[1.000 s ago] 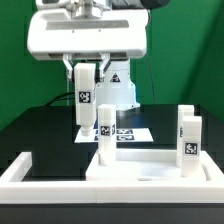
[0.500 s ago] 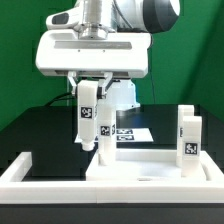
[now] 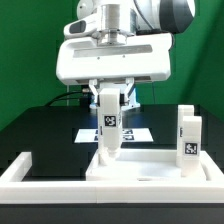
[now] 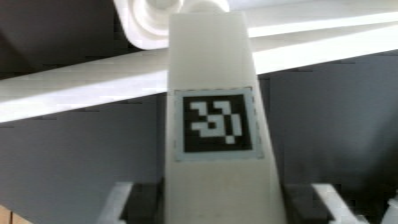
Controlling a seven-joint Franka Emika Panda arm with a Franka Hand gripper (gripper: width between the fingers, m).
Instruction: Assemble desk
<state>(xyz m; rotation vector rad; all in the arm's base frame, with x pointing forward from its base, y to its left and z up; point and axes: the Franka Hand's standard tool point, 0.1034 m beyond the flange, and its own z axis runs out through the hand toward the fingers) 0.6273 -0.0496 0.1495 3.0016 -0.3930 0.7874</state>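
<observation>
Tool (image 3: 108, 95) clamped on upright leg block (image 3: 109, 118) (tag facing camera), above the tabletop panel (image 3: 150, 166).

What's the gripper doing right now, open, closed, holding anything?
Gripper: closed on a tagged white leg block, held upright over the tabletop panel.

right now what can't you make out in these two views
- Exterior view: whether the held leg meets the tabletop or another leg stands behind it; the held leg hides that corner.
- Exterior view: the marker board, partly covered by the leg and gripper.
- Wrist view: the leg runs down the middle of the frame, hiding the joint; its far end is blurred.
</observation>
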